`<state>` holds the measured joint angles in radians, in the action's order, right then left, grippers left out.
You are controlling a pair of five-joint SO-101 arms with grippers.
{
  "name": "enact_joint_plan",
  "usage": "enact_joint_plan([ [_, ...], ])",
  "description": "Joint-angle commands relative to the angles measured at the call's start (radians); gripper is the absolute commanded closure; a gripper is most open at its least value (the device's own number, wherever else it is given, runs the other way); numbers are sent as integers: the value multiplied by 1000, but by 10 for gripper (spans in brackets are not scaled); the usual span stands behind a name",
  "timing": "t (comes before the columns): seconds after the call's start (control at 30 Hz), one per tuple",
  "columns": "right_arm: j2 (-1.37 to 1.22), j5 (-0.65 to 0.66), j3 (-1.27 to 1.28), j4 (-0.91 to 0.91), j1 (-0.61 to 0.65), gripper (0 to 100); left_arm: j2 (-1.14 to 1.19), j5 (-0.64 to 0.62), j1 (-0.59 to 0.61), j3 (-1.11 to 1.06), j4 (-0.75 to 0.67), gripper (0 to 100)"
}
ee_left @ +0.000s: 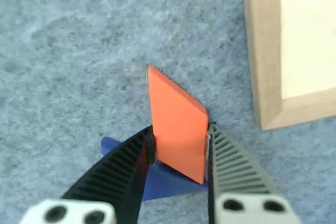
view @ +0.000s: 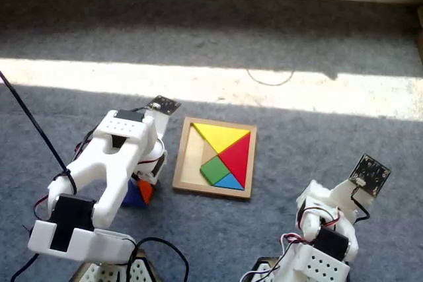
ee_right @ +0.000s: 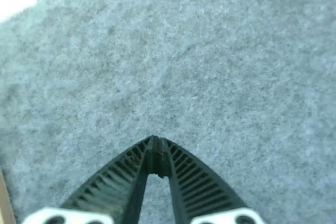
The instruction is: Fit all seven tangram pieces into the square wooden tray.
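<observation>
Left gripper [ee_left: 179,137]: the jaws are part open and clamped on the two long sides of the orange piece [ee_left: 177,129], one ribbed finger on each edge. The piece is a parallelogram, its flat face turned toward the wrist camera. I can't tell whether it is off the carpet [ee_left: 79,51] or resting on it. A dark blue piece [ee_left: 168,184] lies under its near end, poking out past the finger.

From the high view, the orange piece [view: 146,191] and the dark blue piece [view: 132,194] sit at about 8 o'clock from the square wooden tray [view: 190,163], just beside it but outside its rim, half tucked under the left arm [view: 112,163]. In the left wrist view the tray's corner [ee_left: 258,51] is near the orange piece, not touching.

Tray contents:
- yellow triangle [view: 221,137] at 12 o'clock
- red triangle [view: 238,156] at 3 o'clock
- green square [view: 214,170] at 6 o'clock
- light blue triangle [view: 229,181] at 5 o'clock, tight against the green square
- bare wood along the 9 o'clock side

Right gripper [ee_right: 156,155]: jaws closed tip to tip, nothing between them, over plain carpet. The right arm [view: 330,229] sits at about 4 o'clock from the tray, well apart from it.

A sunlit band [view: 99,77] crosses the carpet at 12 o'clock of the tray, with a thin loop of wire [view: 268,80] lying in it.
</observation>
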<state>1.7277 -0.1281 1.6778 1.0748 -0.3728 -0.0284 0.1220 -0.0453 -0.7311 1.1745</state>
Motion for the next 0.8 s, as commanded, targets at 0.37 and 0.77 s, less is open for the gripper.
enact_joint_plan([
  [0.37,7,-5,36,-24,12,994,-134,-17,-174,306,158,885],
  [0.77,7,-5,38,-24,12,994,163,-140,-249,558,160,884],
])
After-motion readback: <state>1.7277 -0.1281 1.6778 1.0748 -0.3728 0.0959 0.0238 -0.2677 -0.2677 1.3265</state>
